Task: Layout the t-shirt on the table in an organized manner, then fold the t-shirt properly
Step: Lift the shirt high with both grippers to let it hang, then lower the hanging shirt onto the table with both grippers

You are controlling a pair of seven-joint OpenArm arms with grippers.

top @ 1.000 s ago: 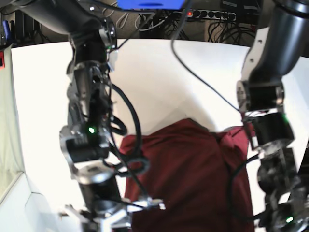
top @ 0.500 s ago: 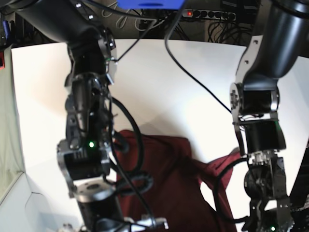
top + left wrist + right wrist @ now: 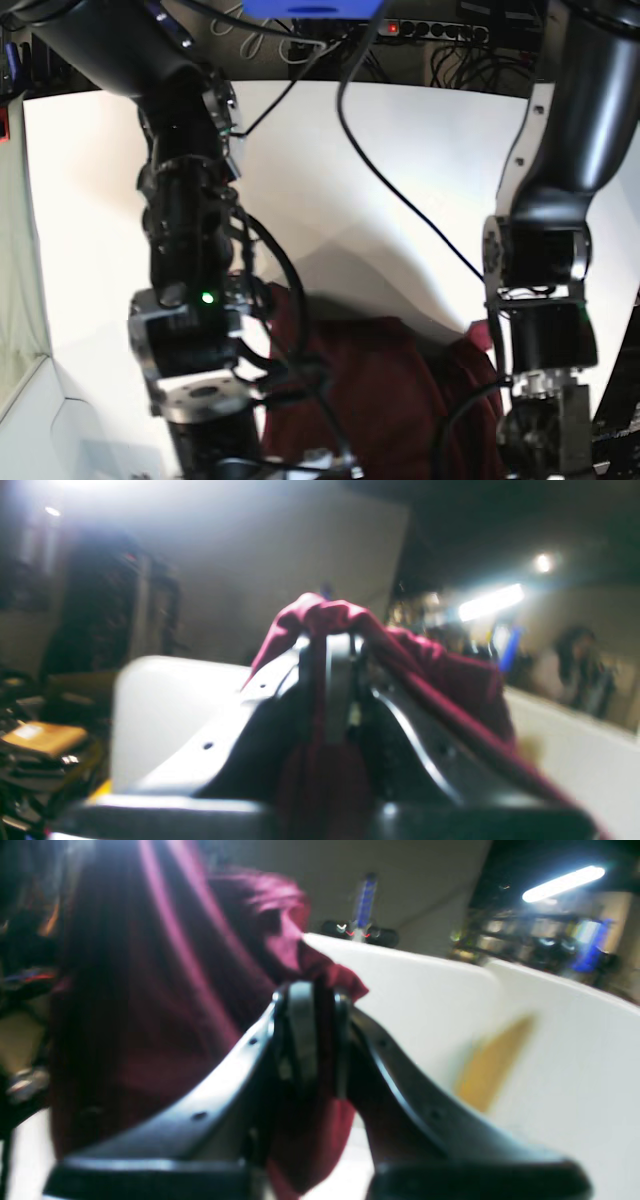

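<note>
The white table (image 3: pixel 400 160) fills the base view from 9 o'clock round to 3 o'clock, its curved far edge running along the top under a dark strip of cables and a power strip (image 3: pixel 440 30). Most of its surface from the centre up to 12 o'clock lies bare, crossed only by a loose black cable (image 3: pixel 400 190).

The maroon t-shirt (image 3: pixel 370 390) sits low, between 5 and 7 o'clock, bunched between the two arms; its upper edge is humped and uneven, and its lower part runs out of frame. The right arm (image 3: pixel 190 300) stands at 8 o'clock, the left arm (image 3: pixel 545 280) at 4 o'clock.

In the left wrist view the left gripper (image 3: pixel 332 645) has its jaws pinched together on a fold of t-shirt, cloth draped over the tips and trailing toward 4 o'clock.

In the right wrist view the right gripper (image 3: pixel 312 995) is likewise clamped on fabric, the shirt hanging slack from 9 to 12 o'clock, white table edge beyond at 2 o'clock.
</note>
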